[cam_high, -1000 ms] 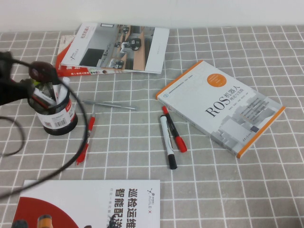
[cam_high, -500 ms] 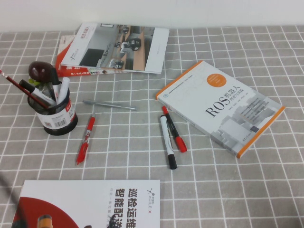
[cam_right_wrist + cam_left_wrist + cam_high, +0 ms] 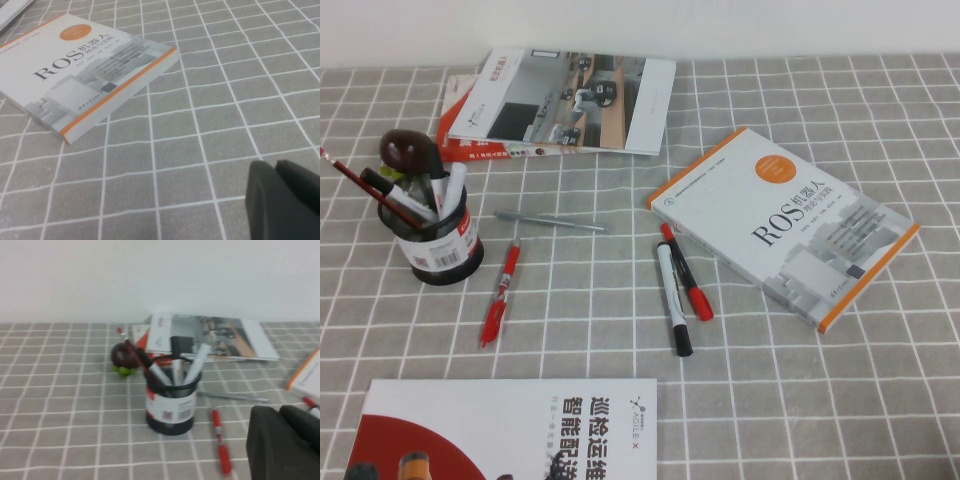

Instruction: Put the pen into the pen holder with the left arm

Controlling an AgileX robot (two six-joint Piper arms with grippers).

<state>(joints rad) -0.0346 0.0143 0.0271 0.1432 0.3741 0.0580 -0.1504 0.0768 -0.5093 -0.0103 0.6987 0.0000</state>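
The black mesh pen holder (image 3: 432, 238) with its red-and-white barcode label stands at the left of the table. The thin dark red pen (image 3: 355, 180) stands in it among markers and leans out toward the left. Both also show in the left wrist view, the holder (image 3: 170, 405) and the pen (image 3: 132, 347). My left gripper (image 3: 278, 411) is shut and empty, back from the holder and off to its side. It is out of the high view. My right gripper (image 3: 276, 165) is shut and empty above bare cloth.
A dark round fruit (image 3: 408, 152) sits just behind the holder. A short bright-red pen (image 3: 500, 293), a grey pen (image 3: 550, 221) and two markers (image 3: 678, 285) lie on the cloth. An ROS book (image 3: 785, 225), magazines (image 3: 560, 100) and a booklet (image 3: 510, 430) lie around.
My left arm and its cables have drawn back out of the high view. The dark red pen stays in the holder, leaning left.
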